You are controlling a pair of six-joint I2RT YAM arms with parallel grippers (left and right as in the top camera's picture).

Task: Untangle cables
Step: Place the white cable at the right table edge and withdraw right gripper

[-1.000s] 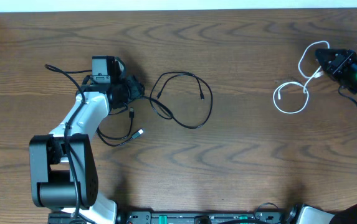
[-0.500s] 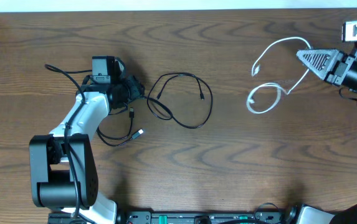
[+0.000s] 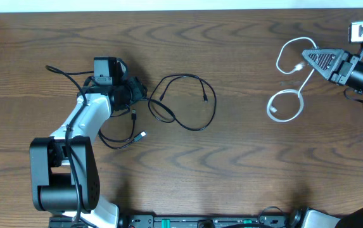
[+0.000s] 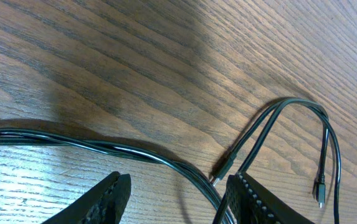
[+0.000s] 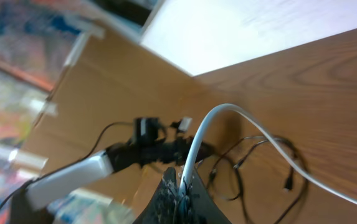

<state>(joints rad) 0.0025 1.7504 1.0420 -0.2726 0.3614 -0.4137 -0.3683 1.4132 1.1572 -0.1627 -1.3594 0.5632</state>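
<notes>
Now, white cable (image 3: pixel 272 111) in right hand (image 3: pixel 308 58), its length diagonally down-left.

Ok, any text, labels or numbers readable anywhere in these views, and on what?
No readable text in any view.
Bar along the overhead's bottom edge: green marks, too small to read.
Coloured clutter in the right wrist view's background: blurred, unreadable.
Black cables, white cable: no print visible.
</notes>
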